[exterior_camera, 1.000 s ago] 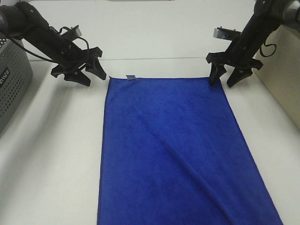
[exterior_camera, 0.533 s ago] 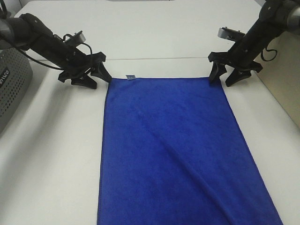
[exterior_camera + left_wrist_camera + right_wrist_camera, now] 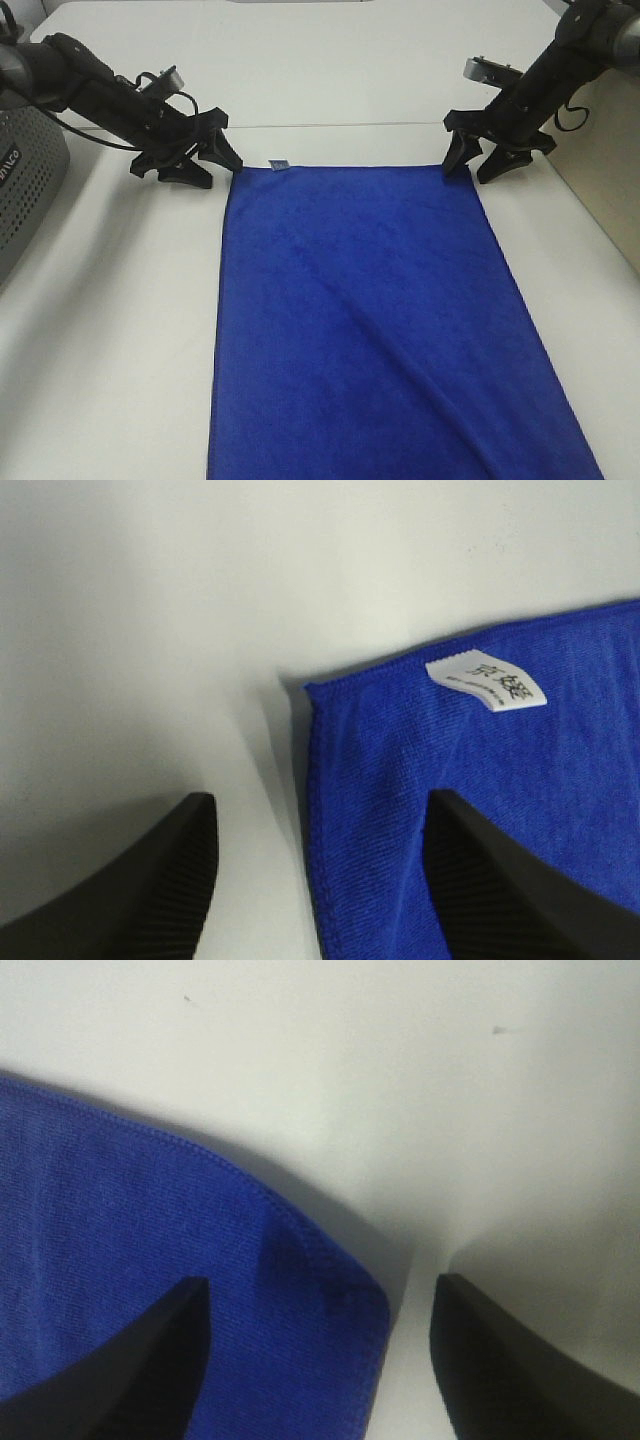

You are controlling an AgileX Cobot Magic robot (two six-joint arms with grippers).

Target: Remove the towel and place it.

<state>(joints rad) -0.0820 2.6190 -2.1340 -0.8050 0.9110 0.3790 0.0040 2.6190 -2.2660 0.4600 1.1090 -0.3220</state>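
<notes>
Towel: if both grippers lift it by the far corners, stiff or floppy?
Probably floppy: the towel lies flat with a soft diagonal crease. Likely light, being thin cloth. Its fuzzy weave at the tag should grip fairly well.

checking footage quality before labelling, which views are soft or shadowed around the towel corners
Exterior high: even light, sharp; towel crisp, faint shadows under the left gripper and right gripper. Left wrist: tag and weave sharp, fingers blurred, soft shadow beside the corner. Right wrist: stitched edge slightly soft, fingers blurred, dark shadow at the corner.
</notes>
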